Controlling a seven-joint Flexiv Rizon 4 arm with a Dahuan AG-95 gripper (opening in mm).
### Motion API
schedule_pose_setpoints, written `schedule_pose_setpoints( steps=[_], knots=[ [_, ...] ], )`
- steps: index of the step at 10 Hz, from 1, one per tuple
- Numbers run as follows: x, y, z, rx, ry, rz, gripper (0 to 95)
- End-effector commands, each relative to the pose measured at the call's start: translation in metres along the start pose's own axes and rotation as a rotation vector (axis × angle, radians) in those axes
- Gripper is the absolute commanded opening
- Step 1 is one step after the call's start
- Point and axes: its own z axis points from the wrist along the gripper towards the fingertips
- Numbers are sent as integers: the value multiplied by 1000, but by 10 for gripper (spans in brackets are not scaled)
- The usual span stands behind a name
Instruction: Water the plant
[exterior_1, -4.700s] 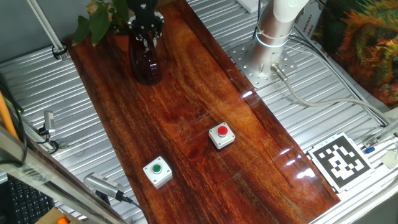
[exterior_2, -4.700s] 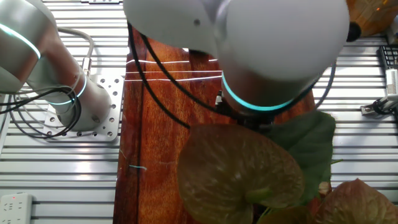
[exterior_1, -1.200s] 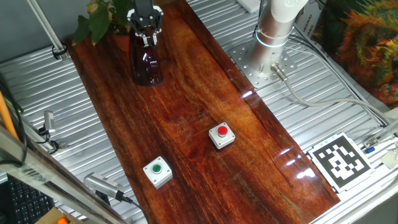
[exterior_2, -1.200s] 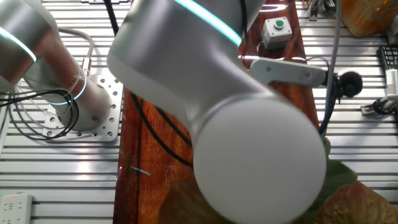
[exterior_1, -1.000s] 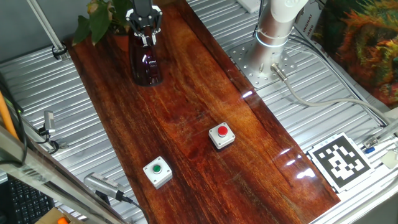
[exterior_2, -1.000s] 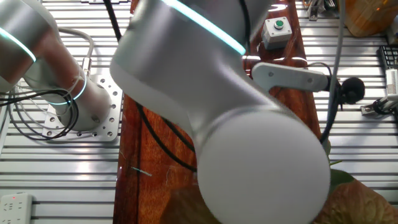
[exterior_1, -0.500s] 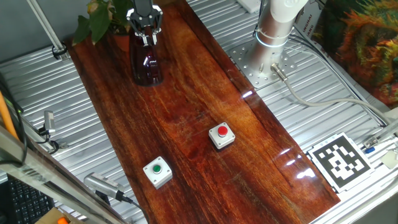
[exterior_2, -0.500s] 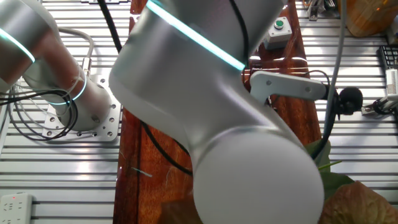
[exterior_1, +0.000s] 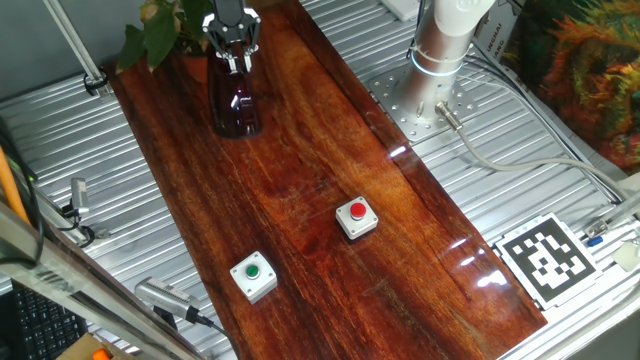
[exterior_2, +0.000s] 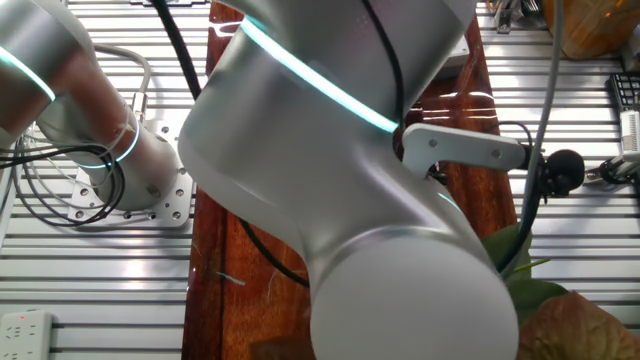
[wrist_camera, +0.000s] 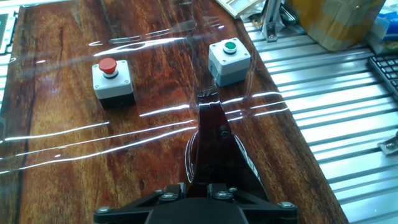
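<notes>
The plant stands at the table's far left corner, its green and yellowish leaves showing. Its pot is mostly hidden behind the gripper and vessel. Its leaves also show at the lower right of the other fixed view. My gripper is right beside the plant, shut on the top of a dark red translucent vessel. The vessel's base is low over or on the wood; I cannot tell which. In the hand view the vessel reaches forward from between my gripper's jaws.
A red button box and a green button box sit on the wooden board. The arm's base stands to the right. A printed orange-green dragon picture fills the far right. My arm blocks most of the other fixed view.
In the other fixed view my wrist has turned a little more and covers more of the board. In the first fixed view the gripper and vessel have barely moved.
</notes>
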Motion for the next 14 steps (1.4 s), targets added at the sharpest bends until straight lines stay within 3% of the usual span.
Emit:
schedule_pose_setpoints(
  steps=[1,6,14],
  knots=[
    [-1,-1,-1,-1,-7,-4,0],
    [-3,-2,-1,-1,-55,-1,0],
    [-5,-3,-1,-1,-109,-2,0]
  ],
)
